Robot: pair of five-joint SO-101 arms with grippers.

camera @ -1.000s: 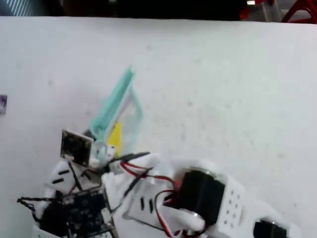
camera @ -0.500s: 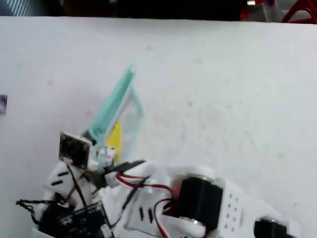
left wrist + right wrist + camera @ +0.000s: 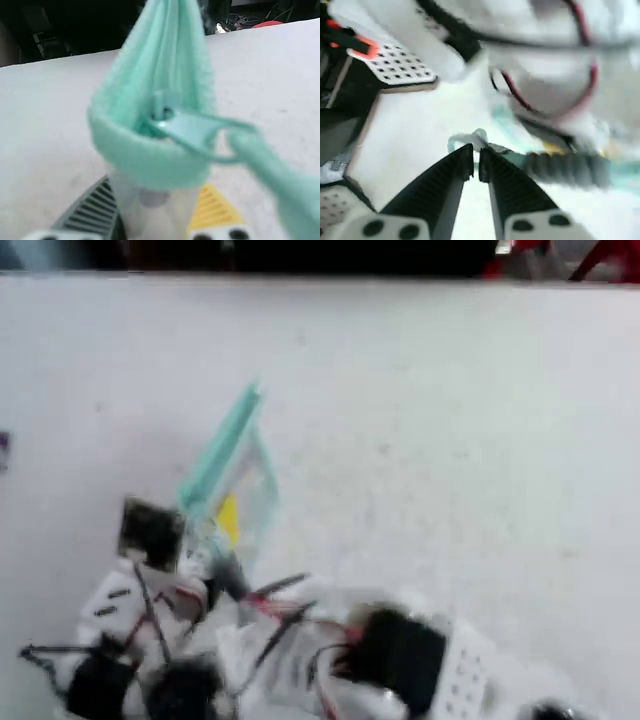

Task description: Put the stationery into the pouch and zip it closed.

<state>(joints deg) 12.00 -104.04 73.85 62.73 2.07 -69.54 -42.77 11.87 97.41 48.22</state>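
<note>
**Fig. Overhead and wrist views of the pouch and both claws.**

(a) The pouch (image 3: 232,455), a mint zip band over a clear body, sits on the white table (image 3: 450,420) at about 9 o'clock from the table's centre. Its zip band slants from 7 o'clock up to 1 o'clock. Both my arms come in from the 6 o'clock edge. My left arm (image 3: 130,600) is at 7 o'clock, just beside the pouch's near end. My right arm (image 3: 400,665) is at 5 o'clock and stretches along the near edge toward 9 o'clock.

(b) My left claw (image 3: 150,217) is clenched on the pouch's clear body below the band, with one grey ribbed finger (image 3: 89,214) against the wall. The band spreads in a teardrop, and the zipper pull (image 3: 187,130) sits within it. A mint strap (image 3: 270,165) trails off the tab. A yellow shape (image 3: 212,210) shows beside the clear wall; whether it lies inside the pouch I cannot tell.

(c) My right claw (image 3: 476,162) is clenched down to a thin slit, its two dark ribbed fingers (image 3: 442,190) almost touching. The tips meet the loop of the zipper pull; whether they actually pinch it I cannot tell.
</note>
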